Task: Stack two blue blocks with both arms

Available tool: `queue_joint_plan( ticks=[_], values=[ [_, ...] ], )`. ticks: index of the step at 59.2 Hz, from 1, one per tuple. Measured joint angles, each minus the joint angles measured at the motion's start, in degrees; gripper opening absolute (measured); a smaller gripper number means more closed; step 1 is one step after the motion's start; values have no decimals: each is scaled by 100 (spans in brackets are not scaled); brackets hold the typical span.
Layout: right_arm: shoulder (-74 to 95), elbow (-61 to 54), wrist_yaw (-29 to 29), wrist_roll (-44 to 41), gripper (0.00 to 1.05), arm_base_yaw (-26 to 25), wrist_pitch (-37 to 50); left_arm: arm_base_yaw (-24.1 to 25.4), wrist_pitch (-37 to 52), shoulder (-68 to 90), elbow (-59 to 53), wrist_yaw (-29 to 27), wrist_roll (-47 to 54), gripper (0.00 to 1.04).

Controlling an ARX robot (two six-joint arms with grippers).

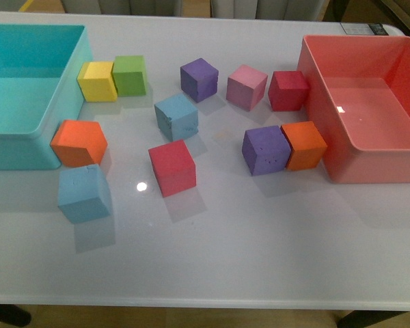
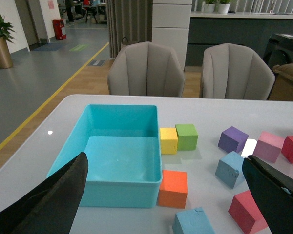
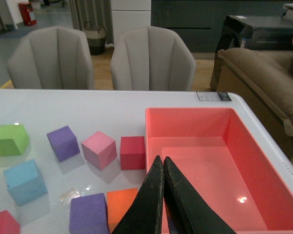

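The near blue block (image 1: 84, 193) sits on the desk (image 1: 260, 246), just in front of an orange block (image 1: 78, 143) beside the turquoise bin (image 1: 27, 96). In the left wrist view the frame edge cuts off its lower part. The speckled blue block (image 1: 176, 117) stands well apart from it, nearer the middle and behind a red block (image 1: 171, 167).

Neither arm appears in the front view. The left end effector (image 2: 165, 161) is spread wide and empty, and only its two dark fingers (image 2: 58, 195) show. The right end effector (image 3: 161, 163) is closed tip to tip on nothing and hides part of a second orange block (image 3: 121, 204).
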Motion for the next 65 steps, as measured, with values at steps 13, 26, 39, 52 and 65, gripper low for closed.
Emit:
queue_joint_plan(
  ticks=[13,26,39,52,65],
  values=[
    [-1231,-538,-398,4,2,-463,-713,0,0,0,0,2,2,96],
    [-2350,-807,-673,4,2,-737,-1545,0,0,0,0,2,2,96],
    [-3552,-925,-1204,13,2,-1279,-2566,0,0,0,0,0,2,96],
    [-4415,-929,-1213,15,2,-1285,-3351,0,0,0,0,2,0,96],
    [-5165,-931,-1213,17,2,-1285,-4061,0,0,0,0,2,0,96]
  ],
)
